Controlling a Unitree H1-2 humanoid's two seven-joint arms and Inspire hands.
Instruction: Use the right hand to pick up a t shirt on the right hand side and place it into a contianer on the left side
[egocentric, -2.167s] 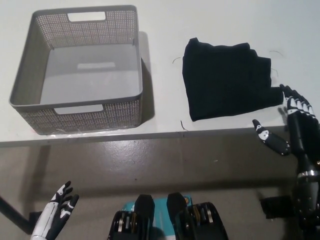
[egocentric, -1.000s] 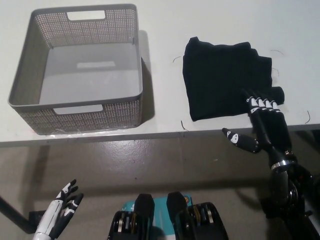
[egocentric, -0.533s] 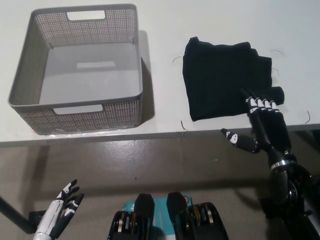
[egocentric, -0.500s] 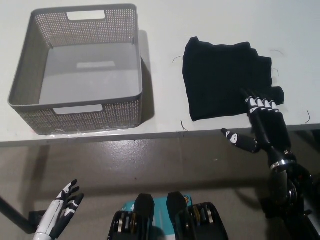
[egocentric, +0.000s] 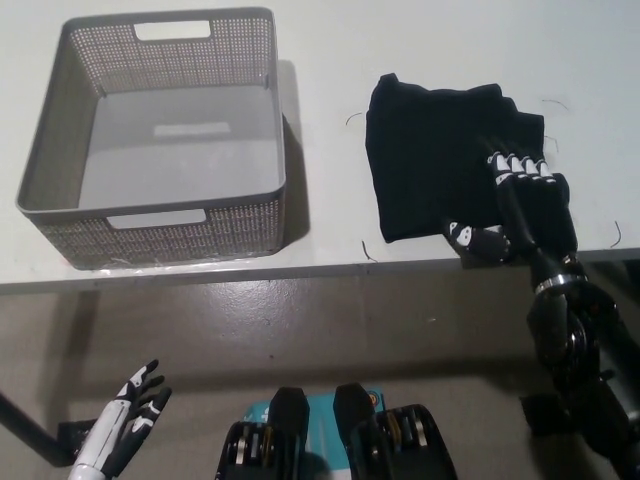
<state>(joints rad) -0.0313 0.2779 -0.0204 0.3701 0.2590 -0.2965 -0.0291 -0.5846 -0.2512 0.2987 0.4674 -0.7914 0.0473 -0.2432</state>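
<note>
The t-shirt (egocentric: 440, 160) lies folded under my right hand (egocentric: 520, 205), fingers spread and grasping nothing, so pinching one layer could unfold it short of the basket (egocentric: 60, 160).

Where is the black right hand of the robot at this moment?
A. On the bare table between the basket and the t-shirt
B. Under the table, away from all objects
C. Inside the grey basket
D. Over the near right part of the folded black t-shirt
D: the right hand lies with spread fingers over the near right part of the black t-shirt, far from the grey basket, which holds nothing.
</note>
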